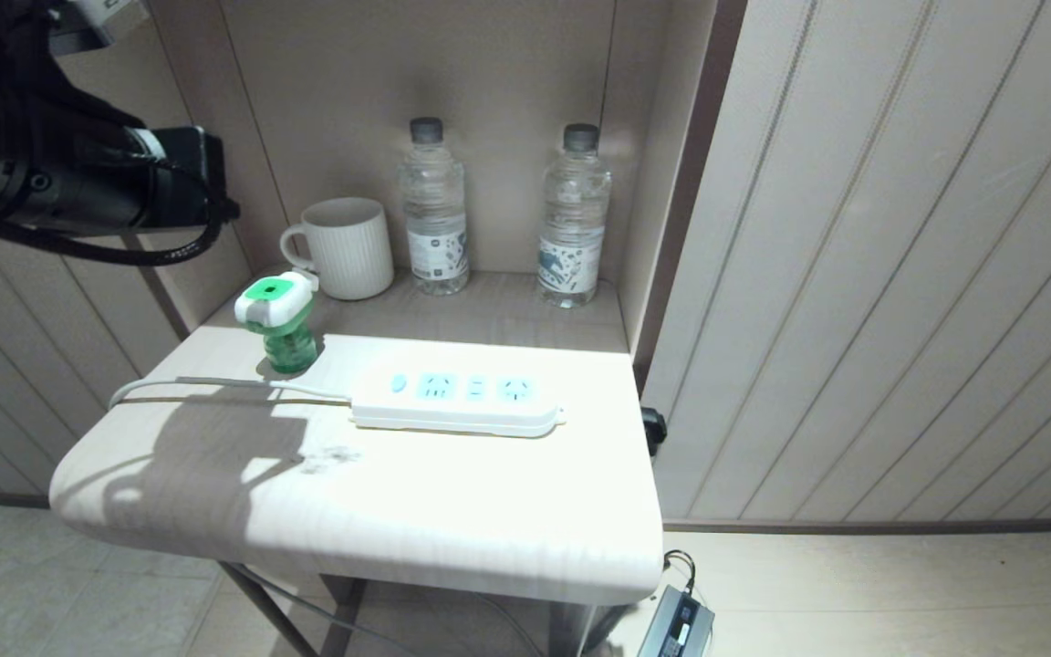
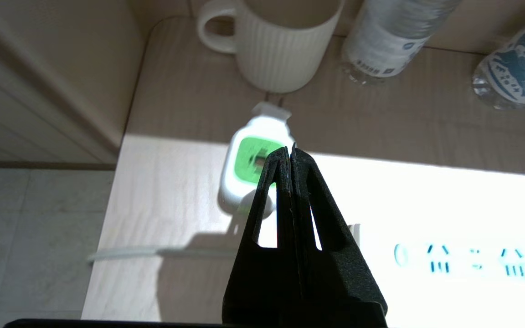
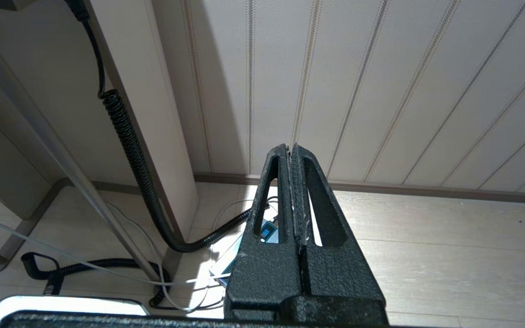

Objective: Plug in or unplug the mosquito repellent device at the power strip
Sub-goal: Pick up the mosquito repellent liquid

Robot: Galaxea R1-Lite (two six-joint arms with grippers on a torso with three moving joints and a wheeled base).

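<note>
The mosquito repellent device (image 1: 276, 321) stands upright on the small table (image 1: 398, 511), unplugged, its green-and-white head over a green bottle. It is just off the left end of the white power strip (image 1: 457, 401), whose pale blue sockets are all free. My left arm (image 1: 78, 178) hangs above the table's left side. In the left wrist view my left gripper (image 2: 289, 150) is shut and empty, hovering above the device (image 2: 244, 161), with the power strip (image 2: 463, 264) beside it. My right gripper (image 3: 290, 148) is shut and parked low near the floor.
A white ribbed mug (image 1: 348, 246) and two clear water bottles (image 1: 434, 210) (image 1: 571, 219) stand at the back of the niche. The strip's white cord (image 1: 215, 388) runs off the table's left edge. Panelled walls close in both sides. A power adapter (image 1: 676, 625) lies on the floor.
</note>
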